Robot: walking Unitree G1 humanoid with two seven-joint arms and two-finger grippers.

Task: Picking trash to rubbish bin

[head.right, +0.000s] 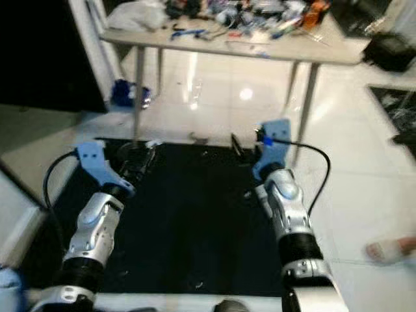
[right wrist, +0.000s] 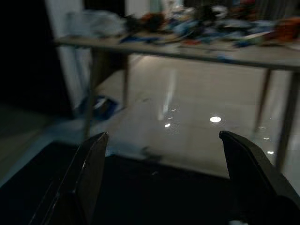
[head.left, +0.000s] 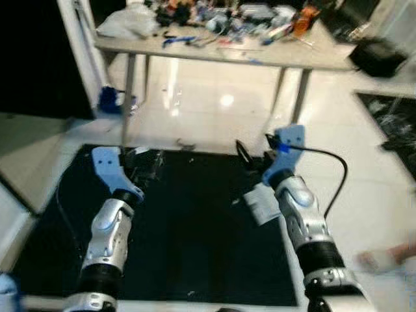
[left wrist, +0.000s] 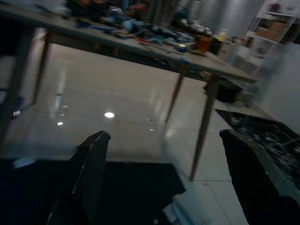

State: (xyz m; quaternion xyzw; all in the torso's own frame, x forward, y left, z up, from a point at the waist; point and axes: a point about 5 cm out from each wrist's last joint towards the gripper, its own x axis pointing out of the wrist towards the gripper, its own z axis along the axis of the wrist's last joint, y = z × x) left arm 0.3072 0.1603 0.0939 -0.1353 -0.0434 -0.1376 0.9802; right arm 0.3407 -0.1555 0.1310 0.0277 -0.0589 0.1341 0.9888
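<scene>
1. Trash, as far as I can make out, is the pale crumpled piece [head.left: 259,205] lying at the right-hand edge of the black mat [head.left: 195,247], touching or just beside the inner side of the robot's right forearm. It is blurred, so I cannot say what it is made of. Its long axis seems to run slantwise, from the mat's edge in towards the middle.
2. A smaller dark scrap [head.left: 185,144] lies on the shiny floor just beyond the mat's far edge, between the two arms. It could also be meant.
3. The right gripper [head.left: 250,156] is the nearer one, but it points away. The pale piece lies behind its fingertips, back along the arm towards the robot's body. In the right wrist view its fingers [right wrist: 89,178] stand wide apart with nothing between them, and they look out over the mat at the floor.
4. The left gripper [head.left: 140,162] hangs over the far left part of the mat, well apart from the pale piece. Its fingers [left wrist: 89,173] are also spread wide and hold nothing. Its wrist view does catch a pale shape low down, towards the robot's right, which I take to be the same piece.
5. My judgement is that the coming move turns on this. The right arm must draw back and tip down to reach what lies beside its own forearm, or the left must swing across the mat.
6. Beyond all this stands the cluttered table [head.left: 312,58], with a blue object [head.left: 110,99] by its left leg.
</scene>
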